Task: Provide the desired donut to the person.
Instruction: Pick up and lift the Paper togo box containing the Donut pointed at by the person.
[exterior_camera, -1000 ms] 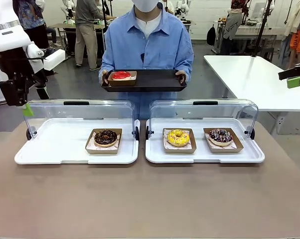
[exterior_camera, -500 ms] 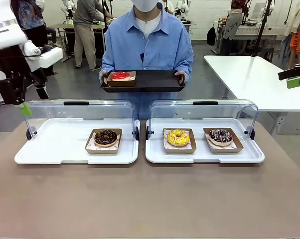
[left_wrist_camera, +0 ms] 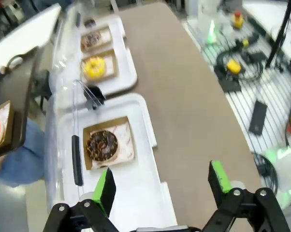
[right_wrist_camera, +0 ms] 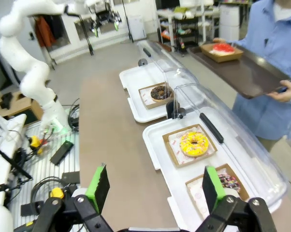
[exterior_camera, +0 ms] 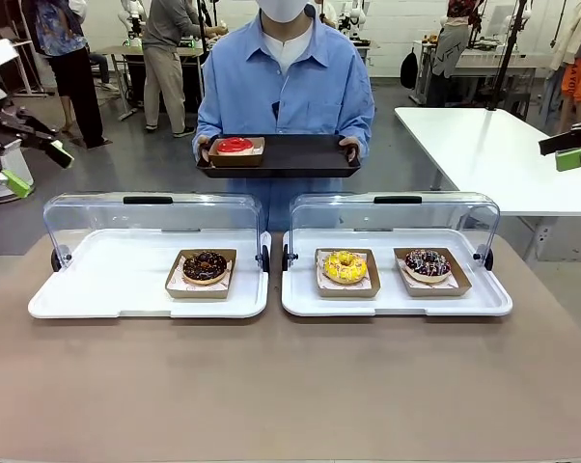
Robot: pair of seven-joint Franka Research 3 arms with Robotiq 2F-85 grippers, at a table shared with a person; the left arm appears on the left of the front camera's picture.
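Observation:
The person (exterior_camera: 286, 82) in a light blue shirt stands at the far side holding a black tray (exterior_camera: 300, 156). A red-iced donut (exterior_camera: 235, 146) in a brown box sits at its left end. On the table, a chocolate donut (exterior_camera: 205, 265) lies in the left white tray (exterior_camera: 97, 289). A yellow donut (exterior_camera: 345, 265) and a dark sprinkled donut (exterior_camera: 427, 261) lie in the right white tray (exterior_camera: 397, 301). My left gripper (exterior_camera: 40, 169) hangs open at the far left, off the table. My right gripper (exterior_camera: 572, 152) is open at the far right edge, holding nothing.
Both white trays have clear domed lids (exterior_camera: 153, 220) swung open towards the person. A white table (exterior_camera: 493, 145) stands at the back right. Brown tabletop (exterior_camera: 290, 386) stretches bare in front of the trays. Other people stand far behind.
My left arm has swung up and out to the left, away from the left tray's lid, and its wrist has turned. The person's tray and the donuts have stayed put.

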